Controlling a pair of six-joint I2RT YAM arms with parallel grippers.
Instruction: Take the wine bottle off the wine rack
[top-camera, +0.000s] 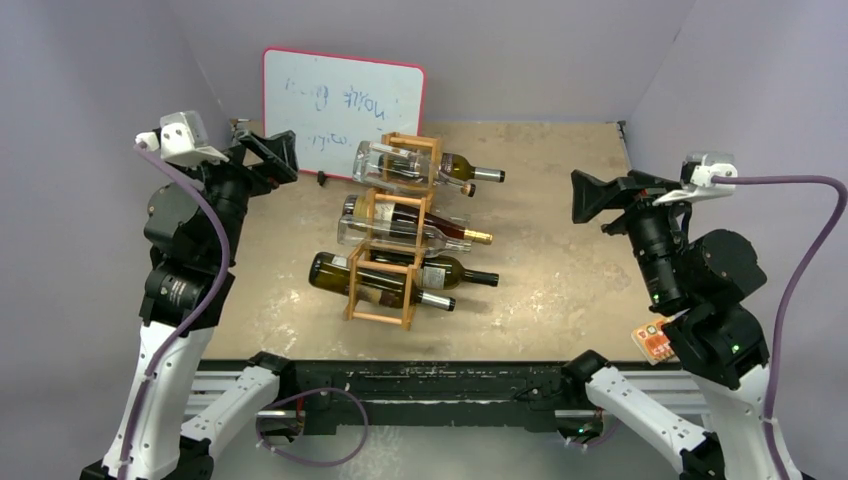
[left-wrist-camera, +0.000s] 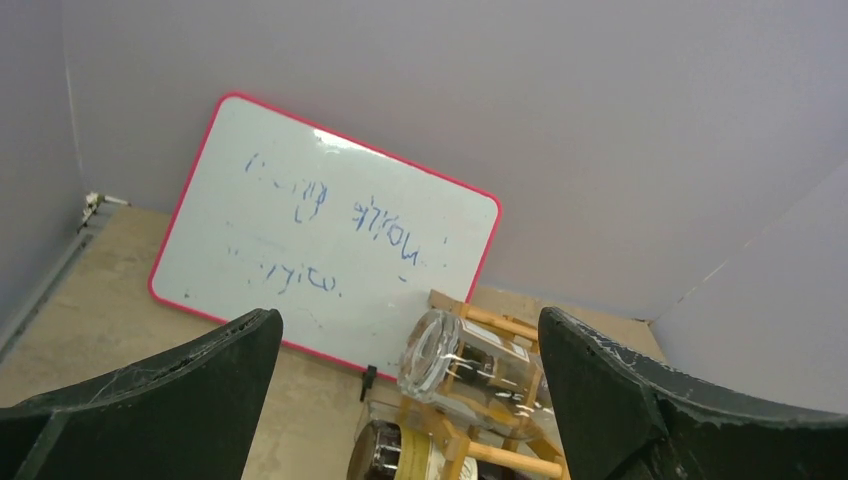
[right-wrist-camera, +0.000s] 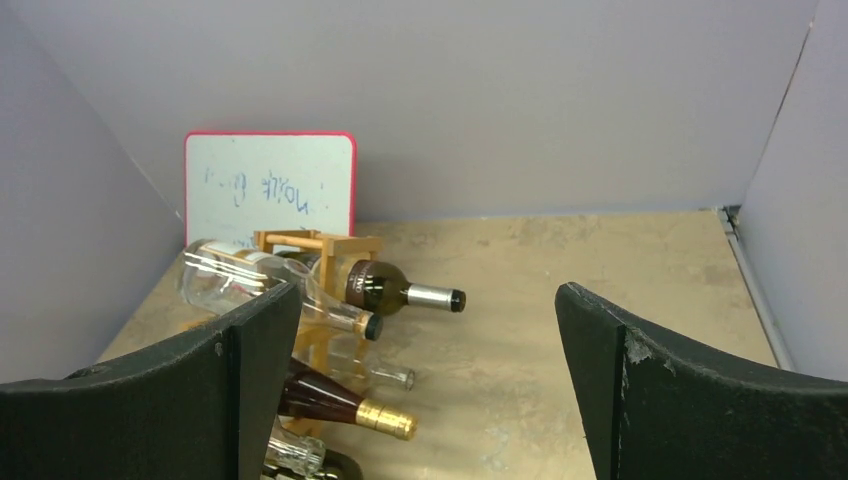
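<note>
The black-and-white jointed left arm (top-camera: 185, 240) rises from its base with the elbow bent and the wrist lifted high, turned inward toward the right. Its black two-finger left gripper (top-camera: 268, 152) hangs in the air, jaws spread wide. The matching black-and-white right arm (top-camera: 705, 275) stands folded the same way. Its black two-finger right gripper (top-camera: 588, 196) faces left, its curved fingers (right-wrist-camera: 250, 385) likewise set far apart.

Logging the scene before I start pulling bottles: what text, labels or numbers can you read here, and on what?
Red-edged white whiteboard: two rows of scrawled blue handwriting, not readable.
Cream label on the dark glass wine bottle: cut off at the picture's edge, no words readable.
Small orange tag: too small to read.
No other text shows.
</note>
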